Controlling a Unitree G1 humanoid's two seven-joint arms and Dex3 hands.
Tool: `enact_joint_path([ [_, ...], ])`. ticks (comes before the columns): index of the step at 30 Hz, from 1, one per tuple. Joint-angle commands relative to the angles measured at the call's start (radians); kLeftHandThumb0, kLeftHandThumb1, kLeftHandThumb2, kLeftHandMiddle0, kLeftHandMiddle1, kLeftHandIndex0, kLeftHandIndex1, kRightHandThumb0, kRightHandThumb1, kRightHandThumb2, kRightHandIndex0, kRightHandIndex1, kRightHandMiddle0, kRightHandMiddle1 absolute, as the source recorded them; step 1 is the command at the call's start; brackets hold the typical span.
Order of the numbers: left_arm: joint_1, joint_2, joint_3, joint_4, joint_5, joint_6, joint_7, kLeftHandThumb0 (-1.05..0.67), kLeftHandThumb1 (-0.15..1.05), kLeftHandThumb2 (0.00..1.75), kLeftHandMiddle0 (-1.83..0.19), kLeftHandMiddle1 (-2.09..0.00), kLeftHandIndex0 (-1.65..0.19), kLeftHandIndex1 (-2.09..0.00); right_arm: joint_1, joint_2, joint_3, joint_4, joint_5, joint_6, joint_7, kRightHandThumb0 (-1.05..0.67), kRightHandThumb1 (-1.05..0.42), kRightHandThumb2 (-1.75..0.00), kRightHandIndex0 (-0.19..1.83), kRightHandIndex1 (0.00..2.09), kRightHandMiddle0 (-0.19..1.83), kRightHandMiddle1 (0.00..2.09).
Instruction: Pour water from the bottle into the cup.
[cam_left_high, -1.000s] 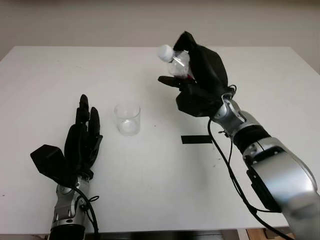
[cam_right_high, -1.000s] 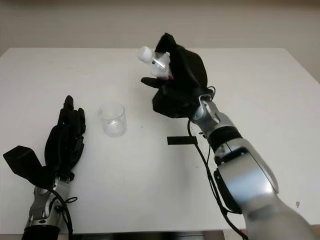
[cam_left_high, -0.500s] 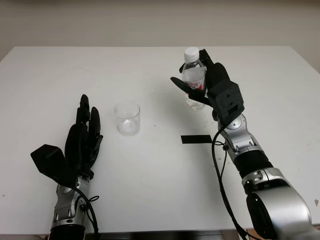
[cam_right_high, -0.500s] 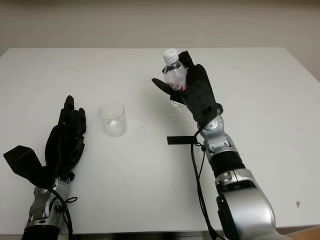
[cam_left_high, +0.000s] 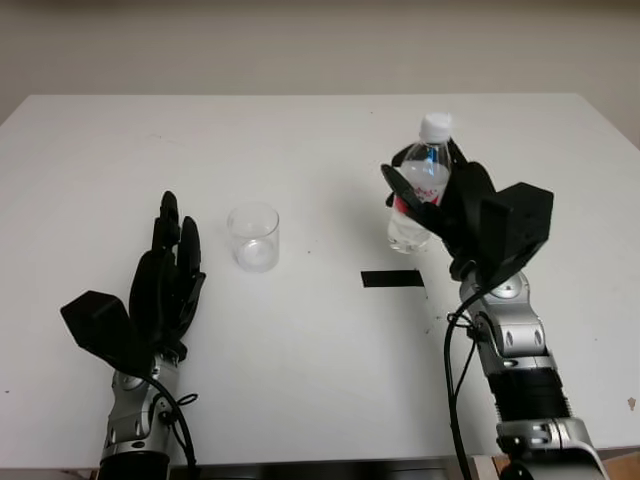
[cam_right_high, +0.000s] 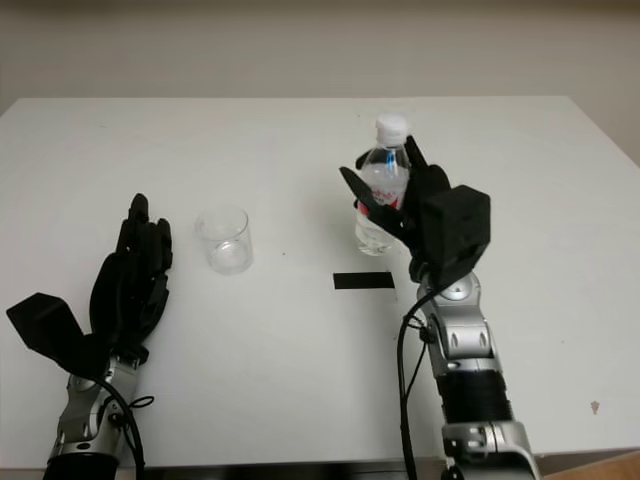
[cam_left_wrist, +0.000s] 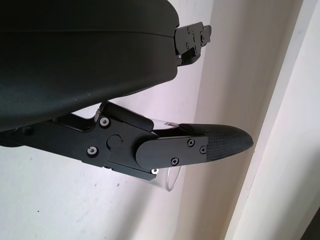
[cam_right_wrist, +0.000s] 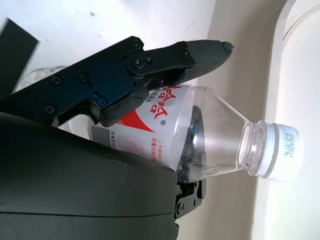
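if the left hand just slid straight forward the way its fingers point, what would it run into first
Probably nothing. The left hand is open, its fingers pointing toward the table's far edge. The cup stands off to the side of that line, toward the right hand holding the bottle. Depth is uncertain.

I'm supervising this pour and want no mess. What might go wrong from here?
The bottle in the right hand has its white cap on, so tipping it would likely pour nothing. It stands well to the side of the cup, so a short carry could miss the cup. The open left hand beside the cup could bump it.
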Motion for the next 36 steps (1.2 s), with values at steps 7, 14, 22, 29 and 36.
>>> enact_joint_path([
  [7, 0.042, 0.002, -0.003, 0.021, 0.005, 0.01, -0.003, -0.75, 1.05, 0.48, 0.19, -0.04, 0.19, -0.04, 0.065, 0.04, -0.015, -0.088, 0.002, 0.05, -0.014, -0.43, -1.05, -0.43, 1.39, 2.09, 0.88, 2.09],
  [14, 0.045, 0.0, -0.001, 0.016, -0.004, 0.019, -0.01, -0.76, 1.05, 0.47, 0.19, -0.01, 0.19, -0.03, 0.058, 0.059, 0.004, -0.07, -0.031, 0.09, -0.035, -0.43, -1.05, -0.43, 1.38, 2.09, 0.89, 2.09],
  [22, 0.056, 0.0, -0.005, 0.005, 0.01, 0.013, -0.003, -0.75, 1.05, 0.49, 0.19, -0.03, 0.19, -0.04, 0.014, 0.058, 0.018, 0.011, -0.054, 0.047, -0.012, -0.41, -1.05, -0.46, 1.52, 2.09, 1.06, 2.09],
  [29, 0.064, -0.005, -0.007, -0.003, 0.01, 0.015, 0.003, -0.75, 1.05, 0.49, 0.19, -0.05, 0.18, -0.05, -0.018, 0.051, 0.019, 0.06, -0.068, 0.029, 0.01, -0.4, -1.05, -0.46, 1.46, 2.09, 1.02, 2.09],
  [36, 0.067, -0.003, -0.005, -0.003, 0.008, 0.015, 0.003, -0.75, 1.05, 0.49, 0.19, -0.04, 0.19, -0.05, -0.035, 0.052, 0.015, 0.103, -0.077, 0.018, 0.013, -0.41, -1.05, -0.45, 1.45, 2.09, 1.03, 2.09],
])
